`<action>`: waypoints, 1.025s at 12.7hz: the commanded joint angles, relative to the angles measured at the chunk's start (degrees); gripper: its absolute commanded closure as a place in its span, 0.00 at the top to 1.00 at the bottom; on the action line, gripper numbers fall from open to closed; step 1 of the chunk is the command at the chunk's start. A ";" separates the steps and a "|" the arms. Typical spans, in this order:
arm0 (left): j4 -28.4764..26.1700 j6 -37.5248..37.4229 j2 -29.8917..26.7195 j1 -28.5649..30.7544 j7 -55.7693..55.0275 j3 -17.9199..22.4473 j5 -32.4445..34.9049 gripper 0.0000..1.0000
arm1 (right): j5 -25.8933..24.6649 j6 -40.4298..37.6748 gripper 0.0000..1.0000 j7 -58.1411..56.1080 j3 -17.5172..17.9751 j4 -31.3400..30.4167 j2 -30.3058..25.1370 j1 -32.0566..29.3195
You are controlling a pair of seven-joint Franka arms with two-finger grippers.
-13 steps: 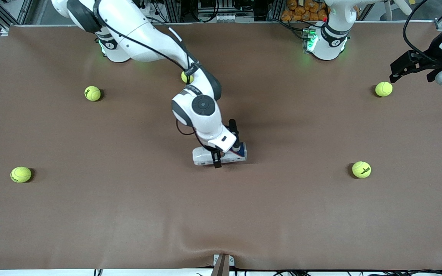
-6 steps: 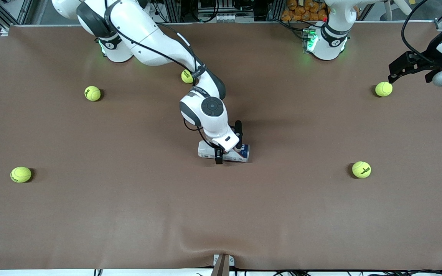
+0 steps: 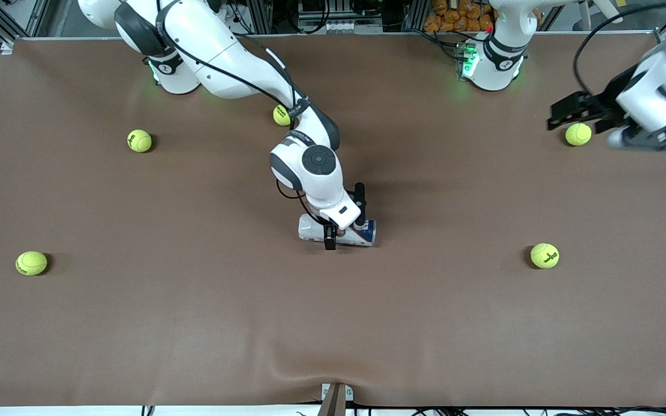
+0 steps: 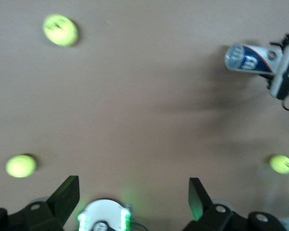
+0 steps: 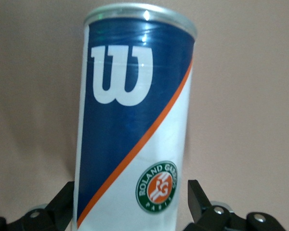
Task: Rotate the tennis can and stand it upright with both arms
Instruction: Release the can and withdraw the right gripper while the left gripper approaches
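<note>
Front view puts the tennis can [image 3: 337, 231] just below the middle of the frame, lying on its side on the brown desk [image 3: 194, 323], its dark-blue end toward the left arm's end of the desk. You can see the right gripper [image 3: 343, 218] low over the can, one of its fingers [image 3: 329, 237] on the side nearer the camera and the other on the side toward the bases. In the right wrist view the can [image 5: 135, 120] fills the center of the frame, white "W" up top and a round green badge lower down, and the two fingers [image 5: 200, 199] stand apart on either side of it with a gap between the right one and the can, so nothing is clamped.

The left gripper [image 3: 564, 112] hangs at the upper right of the front view, over a tennis ball [image 3: 578, 134], its fingers spread wide and empty; the left wrist view shows them [image 4: 67, 195] far apart at the bottom of the frame.

Four more balls lie around you: one at upper left [image 3: 139, 140], one partly hidden by the right arm's forearm [image 3: 281, 115], one at mid left [image 3: 31, 263], and one at mid right [image 3: 544, 255]. All lie well apart from the can.
</note>
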 commanded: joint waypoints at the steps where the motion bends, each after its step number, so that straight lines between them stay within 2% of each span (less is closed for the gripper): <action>1: -5.42 3.68 0.62 0.16 1.03 0.00 -6.32 1.00 | 2.07 -5.24 1.00 1.35 0.49 -0.41 -4.19 -0.11; 4: -15.71 12.37 0.62 0.08 1.03 -0.08 -14.16 1.00 | 10.67 -9.64 1.00 1.52 0.06 -0.50 -8.24 -0.72; 7: -22.84 20.29 1.49 -0.01 1.12 -2.01 -21.63 1.00 | 12.45 -14.91 1.00 7.81 -0.03 -0.85 -12.45 -5.62; 10: -23.74 27.66 7.18 -0.01 1.12 -6.14 -26.73 1.00 | 12.46 -18.61 1.00 16.88 -0.03 -2.08 -17.73 -14.22; 13: -22.51 36.55 16.14 -0.10 6.18 -9.22 -31.48 1.00 | 12.54 -18.79 1.00 18.05 0.05 -2.79 -21.42 -27.66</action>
